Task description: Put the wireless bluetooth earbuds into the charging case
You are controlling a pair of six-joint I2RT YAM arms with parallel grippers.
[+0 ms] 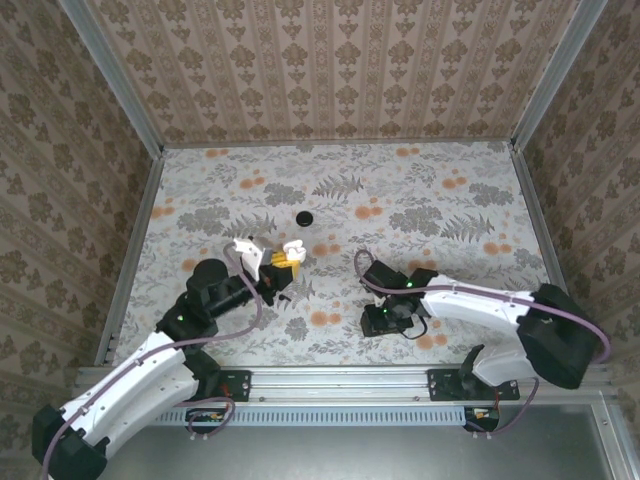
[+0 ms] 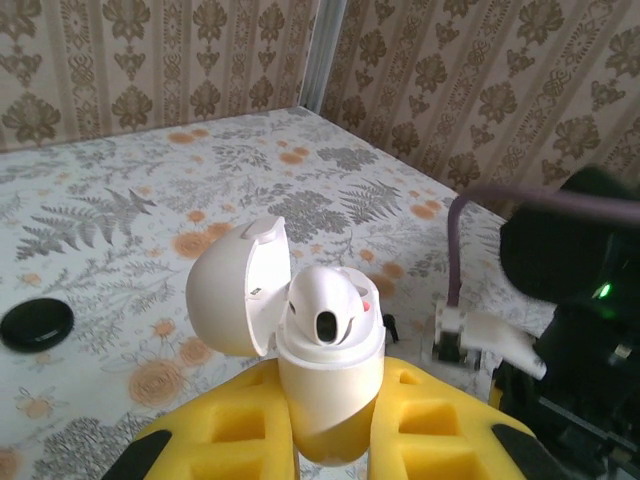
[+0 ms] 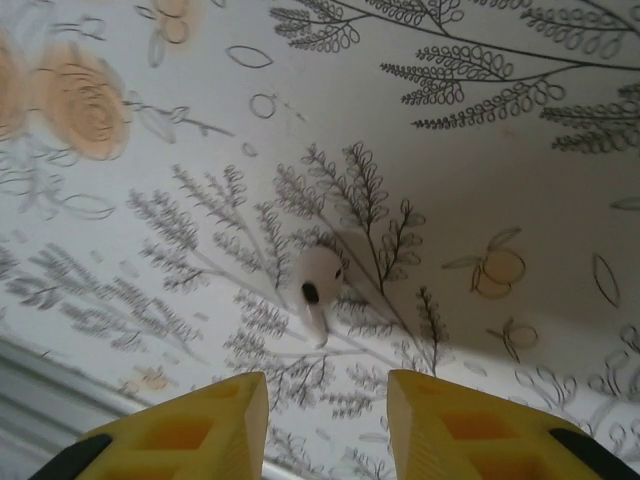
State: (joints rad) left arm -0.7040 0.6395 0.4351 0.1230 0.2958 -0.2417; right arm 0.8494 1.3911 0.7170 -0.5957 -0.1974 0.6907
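The left tool (image 2: 330,432) is pinching the open charging case (image 2: 330,375) with one white earbud (image 2: 326,305) apparently sitting inside, while the right tool (image 3: 325,420) is hovering spread just short of the second earbud (image 3: 318,280) lying on the table (image 3: 500,150), so next it's looking at dropping and closing gently on it.
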